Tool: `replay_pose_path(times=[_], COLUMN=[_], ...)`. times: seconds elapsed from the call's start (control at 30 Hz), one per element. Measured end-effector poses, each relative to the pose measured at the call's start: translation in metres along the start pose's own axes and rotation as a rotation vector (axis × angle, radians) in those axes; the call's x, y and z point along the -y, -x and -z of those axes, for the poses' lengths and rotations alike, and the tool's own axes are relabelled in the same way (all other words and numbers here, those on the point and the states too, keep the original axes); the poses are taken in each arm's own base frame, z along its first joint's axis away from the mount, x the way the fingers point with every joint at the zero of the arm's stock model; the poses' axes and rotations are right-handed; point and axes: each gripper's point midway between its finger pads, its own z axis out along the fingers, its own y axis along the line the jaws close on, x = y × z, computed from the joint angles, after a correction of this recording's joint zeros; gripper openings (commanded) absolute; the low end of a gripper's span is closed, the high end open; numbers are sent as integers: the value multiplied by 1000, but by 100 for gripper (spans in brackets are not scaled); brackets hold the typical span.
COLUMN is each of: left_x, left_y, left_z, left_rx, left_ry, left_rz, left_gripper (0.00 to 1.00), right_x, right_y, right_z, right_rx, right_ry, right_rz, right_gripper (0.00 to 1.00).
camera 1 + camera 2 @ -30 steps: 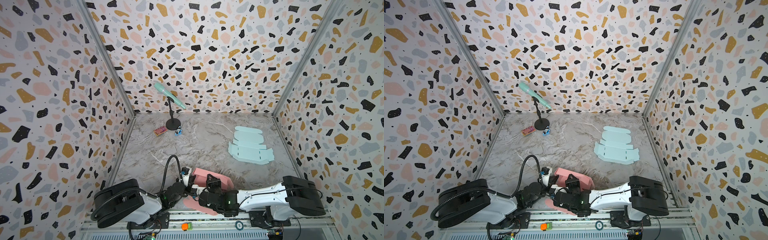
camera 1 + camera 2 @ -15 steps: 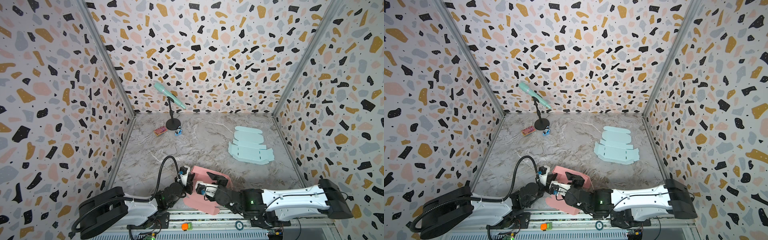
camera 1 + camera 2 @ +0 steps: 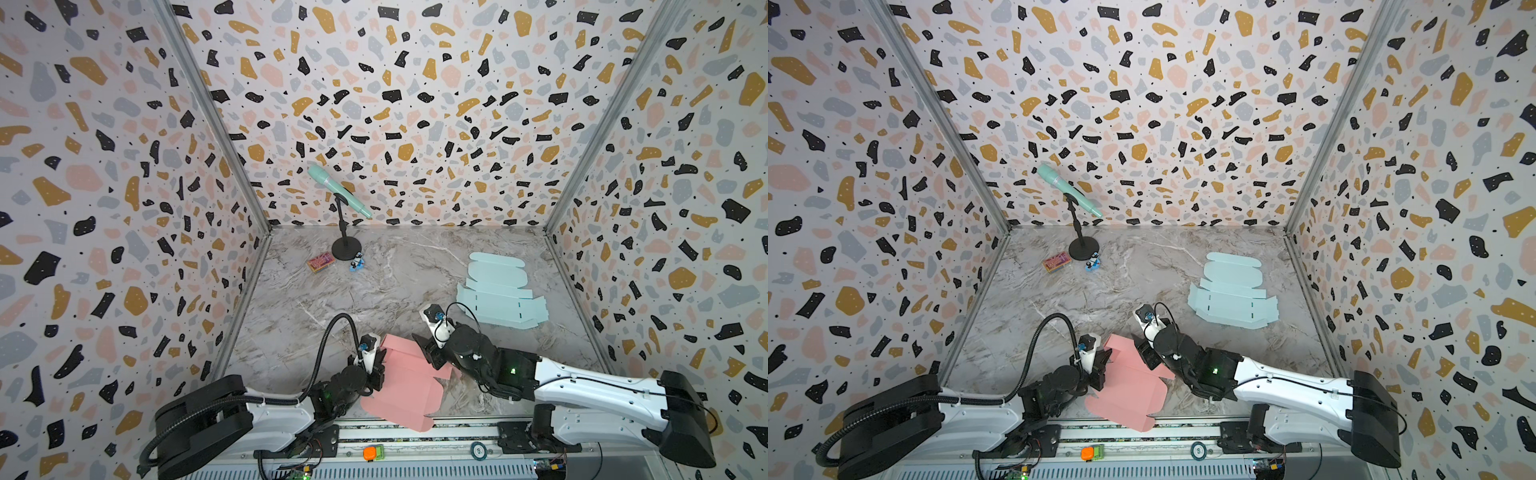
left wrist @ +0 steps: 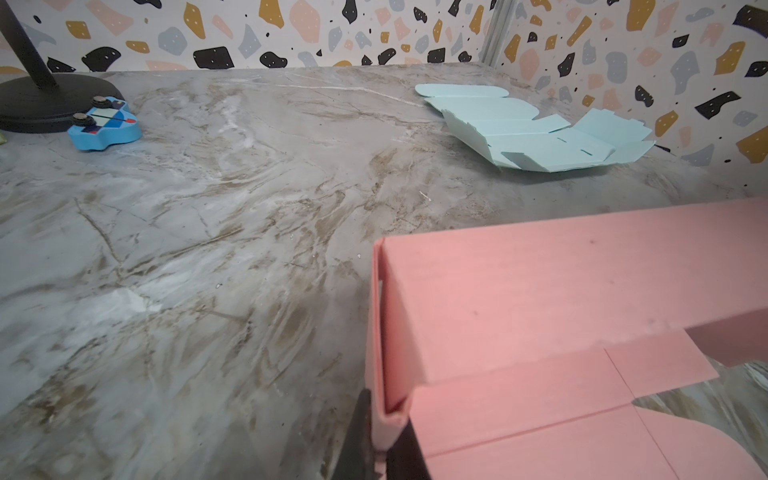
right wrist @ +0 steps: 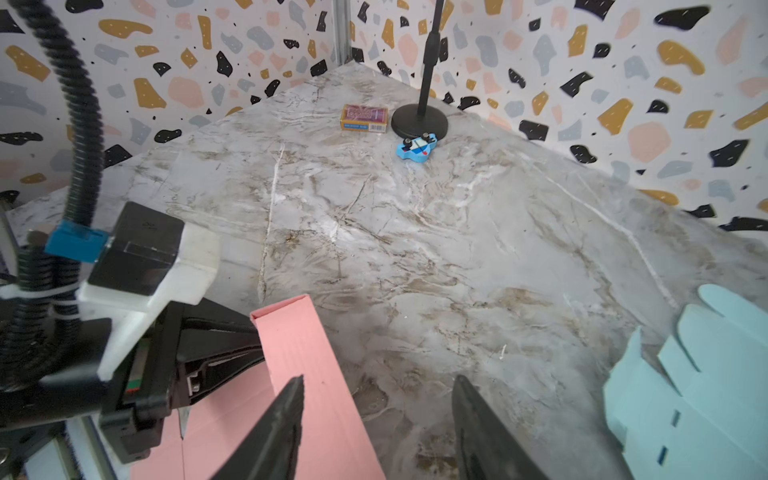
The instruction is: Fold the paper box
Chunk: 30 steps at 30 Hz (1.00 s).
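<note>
Task thing: pink paper box (image 3: pixel 403 390) (image 3: pixel 1125 390), partly folded, lying at the near edge of the table (image 3: pixel 374 299), between the two arms; its nearest corner hangs over the metal rail.
Box shape: one long wall stands upright along the far side (image 4: pixel 540 291), a narrow end flap is folded round its corner, and the other panels lie flat.
Left claw: (image 4: pixel 384 432) closed tight on that folded corner of the box's upright wall, one black finger on each side of the card; the right wrist view shows the same grip (image 5: pixel 232 336).
Right claw: (image 5: pixel 378 380) jaws apart and holding nothing. One finger sits over the pink wall and the other over bare table; whether it touches the card cannot be told. In both top views it is at the box's right edge (image 3: pixel 430 353).
Second box: pale blue box blank (image 3: pixel 498 299), unfolded, far right on the table, well apart from both claws.
Far left corner: mint microphone (image 3: pixel 338 191) on a black stand, with a card pack (image 5: pixel 365 118) and a blue toy (image 5: pixel 417 148) just beside its base.
</note>
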Motion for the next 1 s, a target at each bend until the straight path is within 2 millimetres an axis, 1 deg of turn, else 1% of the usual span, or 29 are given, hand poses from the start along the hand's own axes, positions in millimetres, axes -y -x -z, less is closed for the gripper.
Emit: replay_pose_path(times=[0.2, 0.37, 0.43, 0.57, 0.73, 0.8, 1.0], left_x=[3, 4, 4, 3, 5, 6, 2], left_y=[2, -2, -4, -7, -6, -5, -2], left_z=[-5, -9, -10, -12, -16, -17, -17], left_rx=[-12, -28, -35, -39, -29, -25, -11], left_ry=[4, 8, 11, 13, 11, 13, 37], left_rz=[-28, -41, -44, -45, -38, -34, -23], left_gripper=[5, 5, 5, 7, 8, 11, 17], right_x=[-6, -7, -2, 1, -6, -8, -11], right_y=[-16, -23, -27, -34, -48, -53, -54], right_z=[-28, -40, -45, -54, -62, -62, -66], right_rx=[-59, -80, -93, -118, -153, -160, -161], right_ry=[97, 148, 148, 154, 208, 232, 285], right_rz=[-63, -97, -122, -163, -197, -209, -243], right_gripper=[57, 55, 55, 54, 54, 54, 52])
